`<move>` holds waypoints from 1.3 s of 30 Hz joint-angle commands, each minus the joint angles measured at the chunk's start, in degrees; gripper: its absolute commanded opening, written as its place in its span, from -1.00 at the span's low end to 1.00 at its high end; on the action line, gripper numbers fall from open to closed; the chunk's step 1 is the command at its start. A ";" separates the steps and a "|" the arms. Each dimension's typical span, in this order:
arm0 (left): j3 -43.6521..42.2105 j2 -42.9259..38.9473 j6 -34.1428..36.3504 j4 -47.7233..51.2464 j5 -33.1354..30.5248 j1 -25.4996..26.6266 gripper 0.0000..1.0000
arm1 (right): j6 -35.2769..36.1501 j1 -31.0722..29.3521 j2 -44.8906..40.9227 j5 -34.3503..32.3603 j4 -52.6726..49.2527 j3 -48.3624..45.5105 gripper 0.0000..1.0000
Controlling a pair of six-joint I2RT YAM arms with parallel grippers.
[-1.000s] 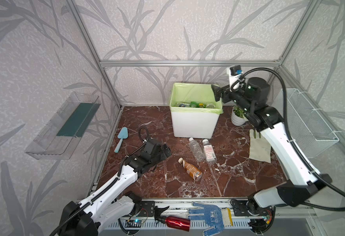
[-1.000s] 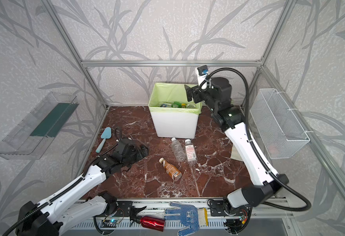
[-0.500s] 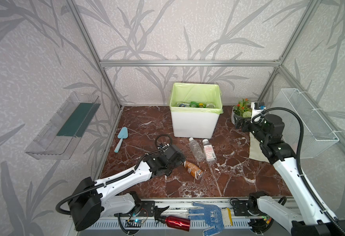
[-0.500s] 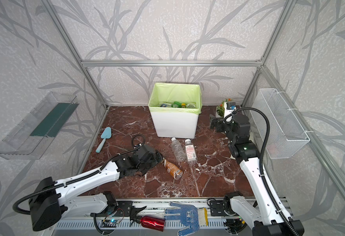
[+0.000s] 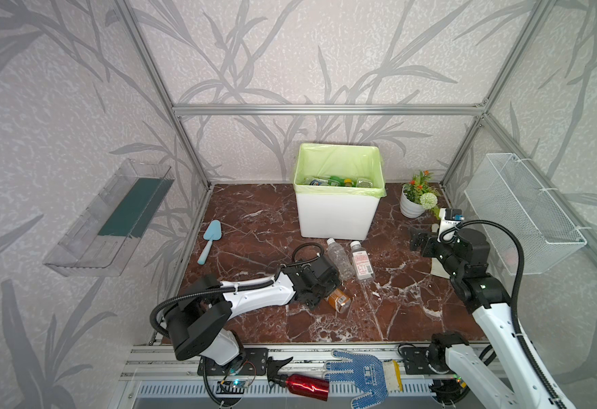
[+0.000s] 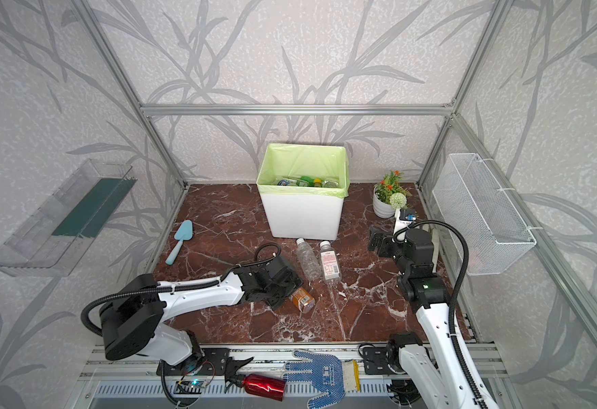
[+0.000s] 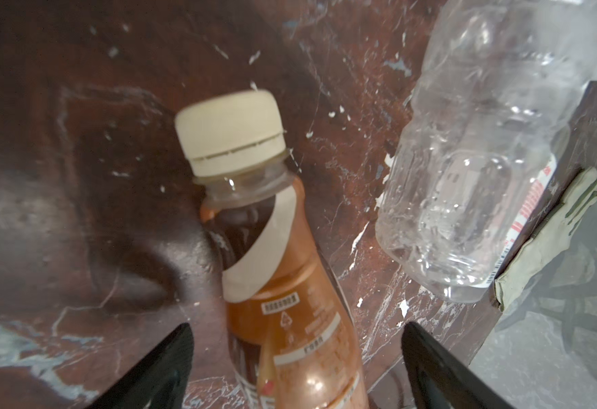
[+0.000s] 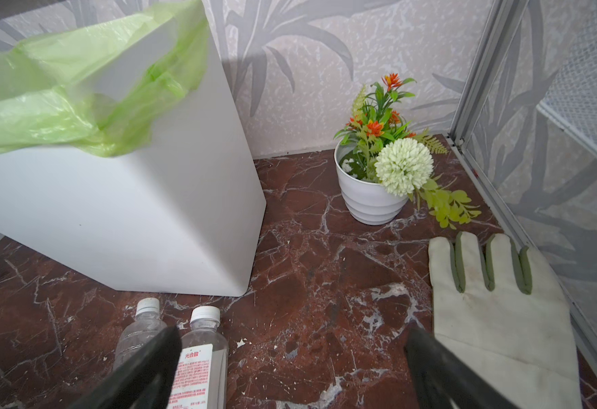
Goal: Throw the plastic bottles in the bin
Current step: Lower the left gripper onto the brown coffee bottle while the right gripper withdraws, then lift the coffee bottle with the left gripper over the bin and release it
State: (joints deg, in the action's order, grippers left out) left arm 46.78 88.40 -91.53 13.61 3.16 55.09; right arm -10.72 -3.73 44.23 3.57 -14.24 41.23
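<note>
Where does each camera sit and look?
Both top views: high in front, looking down at marble floor, bin, left arm and right arm.
Left wrist: on the left arm, facing the brown bottle that the open left hand straddles.
Right wrist: on the right arm, facing bin, flowerpot and white glove past the open right hand.
Shared: both wrist views show the unlabelled bottle.

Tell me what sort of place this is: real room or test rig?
Probably a staged lab test cell, not a real room: leaf-patterned panels in an aluminium frame, a small marble-look floor, and two robot arms mounted on a front rail.
</note>
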 commanded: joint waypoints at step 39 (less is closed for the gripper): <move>49.42 -14.81 70.33 -0.39 -23.16 -17.39 0.07 | -6.71 0.41 -2.72 -1.33 -0.77 -2.85 0.99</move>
State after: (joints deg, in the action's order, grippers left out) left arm 93.93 62.61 -30.48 12.25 -26.65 40.82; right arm -15.20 -3.62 43.18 2.96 -15.73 38.59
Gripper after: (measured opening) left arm 0.530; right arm 0.995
